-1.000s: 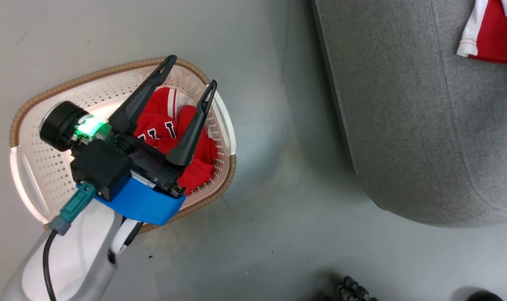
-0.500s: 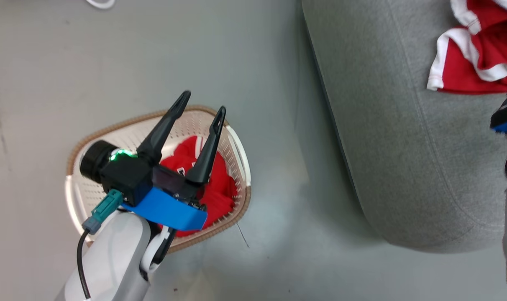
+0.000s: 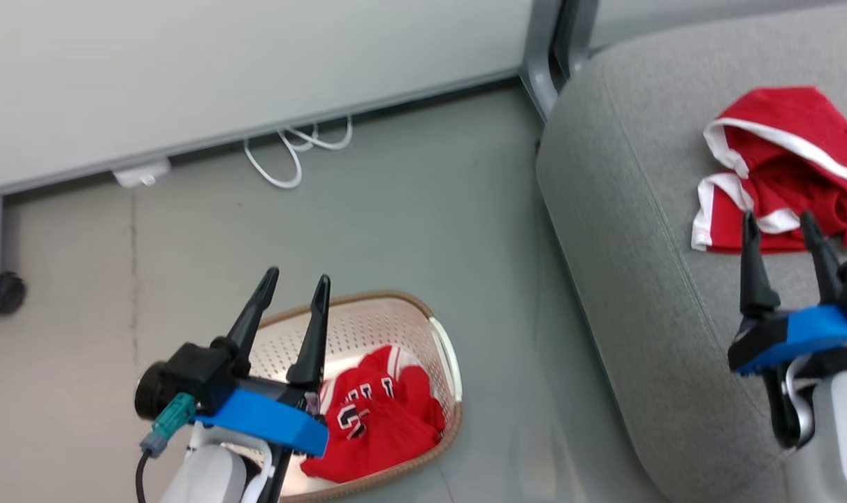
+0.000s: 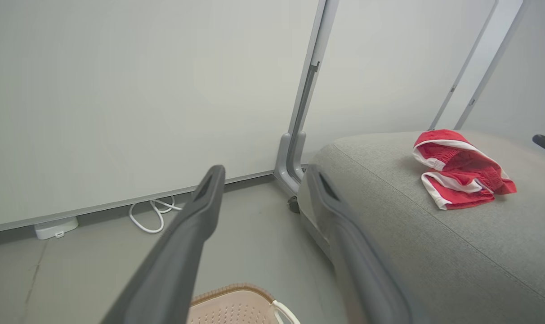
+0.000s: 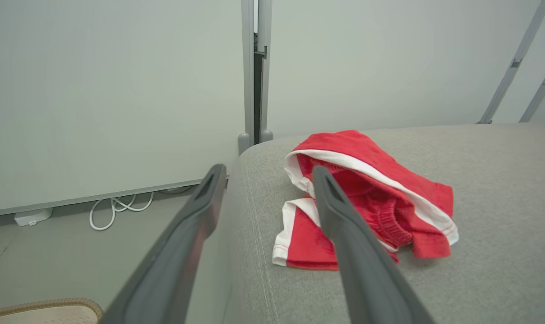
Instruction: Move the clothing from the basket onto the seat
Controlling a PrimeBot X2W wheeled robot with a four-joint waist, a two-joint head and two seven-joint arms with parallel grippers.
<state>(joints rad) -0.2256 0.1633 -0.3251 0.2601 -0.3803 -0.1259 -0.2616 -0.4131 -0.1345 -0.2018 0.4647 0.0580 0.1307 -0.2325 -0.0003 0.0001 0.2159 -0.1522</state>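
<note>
Left pincer (image 3: 298, 276): open, empty, above the basket (image 3: 367, 323)
Right pincer (image 3: 776, 218): open, empty, over the seat (image 3: 633, 293)
Jersey (image 3: 378, 412): red, crumpled in basket
Shorts (image 3: 773, 168): red, on seat
Next grasp: lower Left pincer onto Jersey's bunched middle, pinch several folds, lift clear of basket

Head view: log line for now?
left pincer open, empty, over basket | right pincer open, empty, over seat | jersey in basket | shorts on seat

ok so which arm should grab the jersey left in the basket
Left, likely: the left end effector hangs open over the basket, beside the red jersey. The right end effector is open too, but over the seat by the shorts.
</note>
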